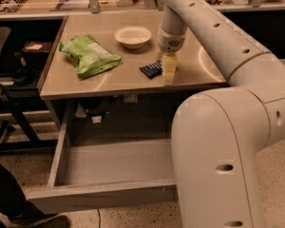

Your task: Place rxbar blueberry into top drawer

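The rxbar blueberry [151, 69], a small dark navy bar, lies flat on the tan tabletop [118, 80] near its front edge. My gripper [169, 71] hangs straight down from the arm right beside the bar's right end, its pale fingers [169, 65] reaching down to the tabletop. The top drawer [114, 163] stands pulled open below the table, grey and empty, with its long front panel [99, 198] nearest the camera.
A lime-green chip bag [89, 55] lies on the table's left part. A white bowl [132, 35] stands behind the bar. My large white arm and base [223, 141] cover the drawer's right part. A black chair [2, 80] stands at the left.
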